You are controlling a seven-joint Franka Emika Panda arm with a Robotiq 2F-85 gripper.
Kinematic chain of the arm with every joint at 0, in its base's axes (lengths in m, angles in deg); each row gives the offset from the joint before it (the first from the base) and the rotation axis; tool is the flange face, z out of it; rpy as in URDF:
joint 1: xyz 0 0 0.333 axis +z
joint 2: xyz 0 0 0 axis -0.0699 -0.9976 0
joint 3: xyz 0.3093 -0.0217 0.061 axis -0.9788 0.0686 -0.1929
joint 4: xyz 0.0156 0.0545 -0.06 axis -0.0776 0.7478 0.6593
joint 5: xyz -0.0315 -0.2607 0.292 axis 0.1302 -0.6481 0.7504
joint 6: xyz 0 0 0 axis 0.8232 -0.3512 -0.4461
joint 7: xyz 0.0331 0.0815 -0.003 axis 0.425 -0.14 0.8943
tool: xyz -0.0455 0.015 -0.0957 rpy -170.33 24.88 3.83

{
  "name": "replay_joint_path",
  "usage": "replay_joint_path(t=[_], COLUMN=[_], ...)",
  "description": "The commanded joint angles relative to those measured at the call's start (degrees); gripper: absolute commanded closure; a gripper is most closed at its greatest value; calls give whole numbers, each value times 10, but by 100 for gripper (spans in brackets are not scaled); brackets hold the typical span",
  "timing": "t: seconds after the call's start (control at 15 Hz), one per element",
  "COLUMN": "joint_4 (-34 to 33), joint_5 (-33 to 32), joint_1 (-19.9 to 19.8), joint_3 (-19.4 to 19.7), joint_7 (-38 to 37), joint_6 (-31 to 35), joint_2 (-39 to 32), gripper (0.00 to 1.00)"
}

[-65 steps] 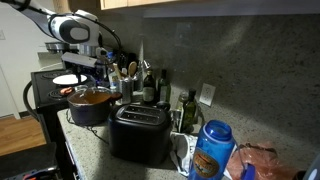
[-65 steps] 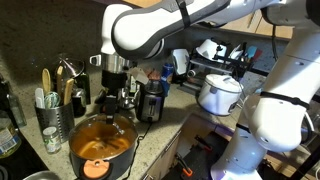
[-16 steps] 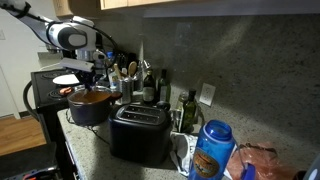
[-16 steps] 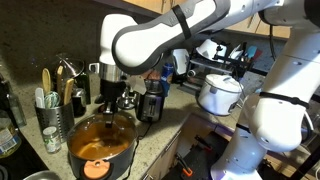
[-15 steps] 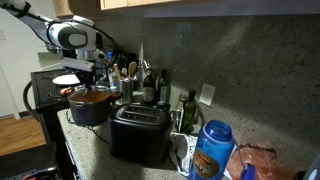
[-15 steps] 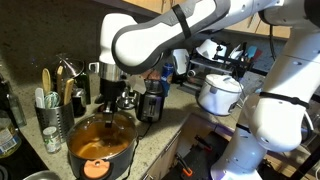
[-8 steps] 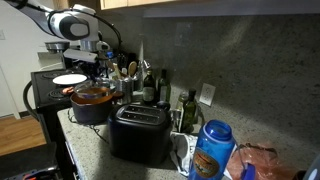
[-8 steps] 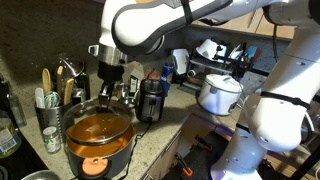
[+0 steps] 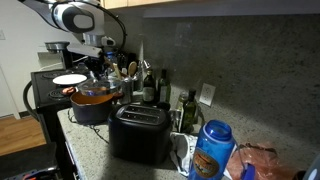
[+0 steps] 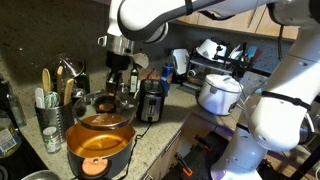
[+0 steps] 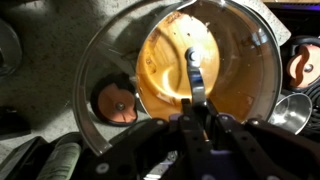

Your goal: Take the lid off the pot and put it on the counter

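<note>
The pot (image 9: 88,112) is squat and dark grey with an orange-red inside (image 10: 97,150); it stands on the speckled counter (image 9: 95,150) beside the toaster. My gripper (image 9: 99,80) (image 10: 119,88) (image 11: 194,112) hangs above it, shut on the small top knob (image 11: 192,75) of the see-through lid (image 11: 108,72). The lid (image 10: 100,108) hangs a little above the pot's rim, slightly tilted. In the wrist view the orange inside shows through the glass directly below.
A black toaster (image 9: 140,135) stands right beside the pot. A white plate (image 9: 69,79) lies on the black stove beyond. Bottles (image 9: 150,90) and a utensil holder (image 10: 48,112) line the backsplash. A blue container (image 9: 212,150) and a white appliance (image 10: 220,92) are further off.
The arm has risen with the lid in its grip, so the lid now hangs higher above the pot than half a second ago. The pot stays put.
</note>
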Motion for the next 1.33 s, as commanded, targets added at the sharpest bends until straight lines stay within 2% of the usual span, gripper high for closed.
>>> replay_joint_path(t=[0.0,0.67,1.27], joint_4=[-4,-30,-87], joint_5=[-9,-9,-51], joint_1=[-18,-67,-90], joint_3=[15,66,72], joint_7=[-18,-3,-26], joint_6=[-27,14,106], joint_2=[23,-15,-102], gripper=[93,93,93])
